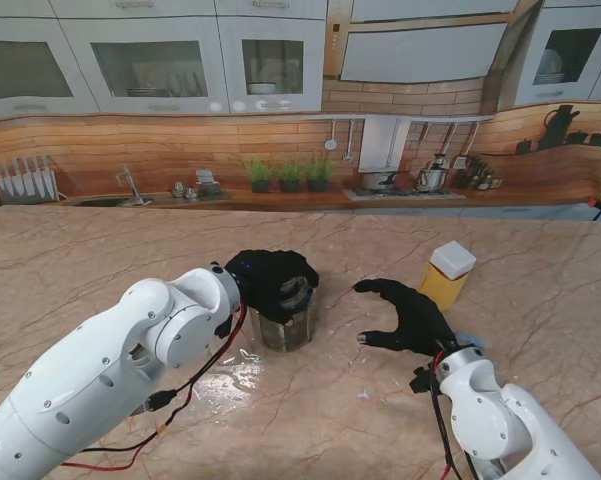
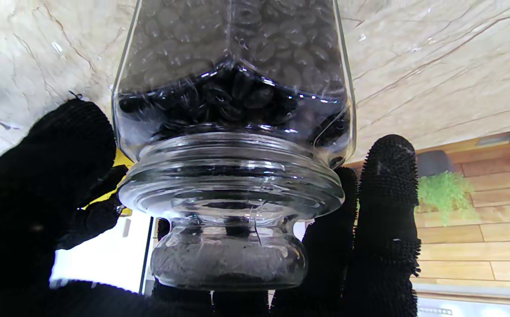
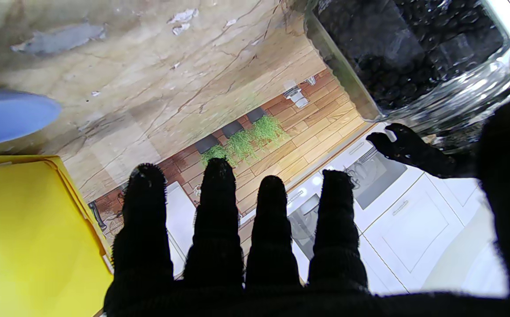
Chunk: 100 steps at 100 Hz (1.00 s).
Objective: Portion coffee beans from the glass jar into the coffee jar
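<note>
The glass jar (image 1: 286, 318) stands upright on the table (image 1: 100, 250) just left of centre, full of dark coffee beans (image 2: 237, 94), its glass lid (image 2: 230, 193) still on. The left hand (image 1: 272, 277) sits over the top, fingers (image 2: 389, 185) curled round the lid, gripping it. This looks like the opening step: the lid must lift straight off before any pouring. The right hand (image 1: 408, 316) hovers with fingers spread, holding nothing, between the glass jar and the yellow coffee jar (image 1: 446, 275) standing farther right.

Glossy clear glass jar (image 2: 233, 132) – on a polished, veined stone table (image 1: 100, 250).
</note>
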Each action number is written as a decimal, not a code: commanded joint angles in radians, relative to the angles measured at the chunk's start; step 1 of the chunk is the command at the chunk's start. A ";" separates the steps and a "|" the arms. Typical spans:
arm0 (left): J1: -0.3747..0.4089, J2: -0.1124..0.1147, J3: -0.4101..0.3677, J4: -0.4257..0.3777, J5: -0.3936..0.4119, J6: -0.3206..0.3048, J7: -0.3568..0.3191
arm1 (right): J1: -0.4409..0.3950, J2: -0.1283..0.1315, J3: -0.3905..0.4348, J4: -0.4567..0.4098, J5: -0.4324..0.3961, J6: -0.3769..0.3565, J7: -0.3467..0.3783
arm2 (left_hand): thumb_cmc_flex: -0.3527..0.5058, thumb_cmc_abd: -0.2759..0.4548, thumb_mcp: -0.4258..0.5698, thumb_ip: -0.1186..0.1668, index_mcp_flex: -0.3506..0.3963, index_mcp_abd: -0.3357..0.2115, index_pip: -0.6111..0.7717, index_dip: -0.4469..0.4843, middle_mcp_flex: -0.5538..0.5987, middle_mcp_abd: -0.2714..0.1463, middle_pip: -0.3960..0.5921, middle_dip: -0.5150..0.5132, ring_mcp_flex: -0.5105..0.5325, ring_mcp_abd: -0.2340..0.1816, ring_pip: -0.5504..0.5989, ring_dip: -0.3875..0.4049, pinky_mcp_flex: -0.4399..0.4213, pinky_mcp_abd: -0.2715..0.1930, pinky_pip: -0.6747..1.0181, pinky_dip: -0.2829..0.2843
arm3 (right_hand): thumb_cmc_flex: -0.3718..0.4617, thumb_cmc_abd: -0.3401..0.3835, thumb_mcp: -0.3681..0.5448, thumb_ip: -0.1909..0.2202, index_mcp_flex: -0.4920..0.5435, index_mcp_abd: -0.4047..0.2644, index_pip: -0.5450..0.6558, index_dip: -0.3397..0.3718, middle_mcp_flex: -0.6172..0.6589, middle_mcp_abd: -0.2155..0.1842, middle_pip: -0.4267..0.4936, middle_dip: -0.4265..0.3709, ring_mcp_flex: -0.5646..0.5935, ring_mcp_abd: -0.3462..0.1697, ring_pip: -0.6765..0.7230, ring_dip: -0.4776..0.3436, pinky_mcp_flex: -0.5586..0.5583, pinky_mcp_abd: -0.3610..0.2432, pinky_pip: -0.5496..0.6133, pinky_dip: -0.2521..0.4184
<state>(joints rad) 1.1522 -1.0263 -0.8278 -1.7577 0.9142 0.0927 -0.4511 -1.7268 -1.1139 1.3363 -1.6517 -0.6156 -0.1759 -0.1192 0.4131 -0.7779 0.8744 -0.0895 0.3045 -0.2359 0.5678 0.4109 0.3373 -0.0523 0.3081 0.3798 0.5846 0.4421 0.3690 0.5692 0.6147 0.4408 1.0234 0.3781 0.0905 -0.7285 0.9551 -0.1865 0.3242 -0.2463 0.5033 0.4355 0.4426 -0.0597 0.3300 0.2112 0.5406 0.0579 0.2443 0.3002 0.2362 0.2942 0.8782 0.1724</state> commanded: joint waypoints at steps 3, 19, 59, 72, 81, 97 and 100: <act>0.078 0.018 0.032 0.046 -0.006 -0.017 -0.060 | -0.001 -0.005 -0.004 -0.001 0.001 -0.002 -0.004 | 0.015 -0.017 -0.005 -0.020 0.088 0.046 0.095 -0.001 0.091 -0.032 0.039 0.003 0.113 -0.117 0.068 0.009 -0.003 0.020 0.024 -0.006 | 0.014 -0.007 -0.004 0.003 0.012 -0.019 0.002 0.007 0.016 -0.005 0.005 0.007 0.012 -0.002 0.001 0.012 0.000 -0.009 0.008 0.016; 0.097 0.023 0.022 0.026 0.001 -0.030 -0.080 | 0.001 -0.006 -0.007 0.002 0.004 -0.002 -0.007 | 0.011 -0.006 -0.014 -0.018 0.088 0.047 0.094 -0.002 0.094 -0.033 0.038 0.003 0.112 -0.119 0.067 0.009 -0.008 0.022 0.022 -0.005 | 0.013 -0.006 -0.004 0.003 0.012 -0.019 0.002 0.007 0.016 -0.006 0.005 0.008 0.013 -0.001 0.001 0.012 0.000 -0.008 0.007 0.016; 0.134 0.030 -0.002 -0.004 0.022 -0.050 -0.111 | 0.004 -0.007 -0.014 0.008 0.010 -0.005 -0.011 | 0.010 0.012 -0.031 -0.011 0.096 0.057 0.096 -0.002 0.099 -0.031 0.038 0.004 0.105 -0.121 0.064 0.010 -0.024 0.028 0.020 0.000 | 0.013 -0.008 -0.004 0.003 0.014 -0.019 0.002 0.006 0.016 -0.004 0.005 0.007 0.013 -0.002 0.000 0.012 -0.001 -0.009 0.007 0.016; 0.131 0.031 0.001 -0.006 0.021 -0.050 -0.116 | 0.002 -0.007 -0.014 0.007 0.011 -0.004 -0.010 | 0.009 0.020 -0.034 -0.010 0.096 0.060 0.095 -0.002 0.104 -0.033 0.039 0.005 0.102 -0.123 0.062 0.009 -0.034 0.036 0.018 0.002 | 0.014 -0.009 -0.004 0.003 0.016 -0.017 0.002 0.006 0.016 -0.004 0.004 0.007 0.014 0.000 0.000 0.013 0.000 -0.009 0.008 0.016; 0.127 0.032 0.005 -0.007 0.021 -0.050 -0.125 | 0.001 -0.007 -0.013 0.007 0.010 -0.005 -0.012 | 0.006 0.026 -0.039 -0.010 0.089 0.059 0.091 -0.004 0.101 -0.036 0.036 0.004 0.096 -0.124 0.057 0.007 -0.042 0.040 0.014 0.003 | 0.013 -0.009 -0.003 0.003 0.016 -0.017 0.002 0.006 0.016 -0.004 0.004 0.007 0.012 0.001 0.000 0.012 -0.001 -0.009 0.007 0.016; 0.132 0.028 -0.001 -0.003 0.025 -0.057 -0.097 | -0.001 -0.007 -0.012 0.007 0.007 -0.004 -0.015 | -0.001 0.032 -0.046 -0.009 0.084 0.061 0.084 -0.008 0.097 -0.033 0.033 0.003 0.076 -0.124 0.047 0.002 -0.077 0.059 -0.005 0.004 | 0.014 -0.009 -0.002 0.003 0.017 -0.017 0.002 0.006 0.016 -0.004 0.003 0.006 0.013 -0.001 0.000 0.013 -0.001 -0.009 0.007 0.016; 0.131 0.028 -0.002 -0.005 0.025 -0.056 -0.100 | -0.002 -0.007 -0.012 0.007 0.007 -0.003 -0.016 | 0.000 0.029 -0.047 -0.009 0.085 0.062 0.083 -0.008 0.097 -0.032 0.034 0.003 0.078 -0.122 0.048 0.001 -0.076 0.057 -0.003 0.006 | 0.014 -0.009 -0.002 0.003 0.016 -0.018 0.002 0.006 0.016 -0.003 0.003 0.006 0.012 0.000 -0.001 0.013 -0.001 -0.010 0.006 0.016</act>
<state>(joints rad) 1.2198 -1.0114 -0.8701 -1.8339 0.9456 0.0480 -0.4984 -1.7224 -1.1163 1.3259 -1.6412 -0.6072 -0.1773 -0.1306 0.4121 -0.7626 0.8381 -0.0893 0.3075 -0.2352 0.5720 0.4115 0.3339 -0.0522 0.3081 0.3799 0.5848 0.4537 0.3692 0.5695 0.5463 0.4571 1.0213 0.3780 0.0905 -0.7285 0.9551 -0.1865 0.3355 -0.2462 0.5078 0.4355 0.4426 -0.0597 0.3300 0.2111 0.5406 0.0579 0.2443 0.3047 0.2362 0.2941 0.8782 0.1724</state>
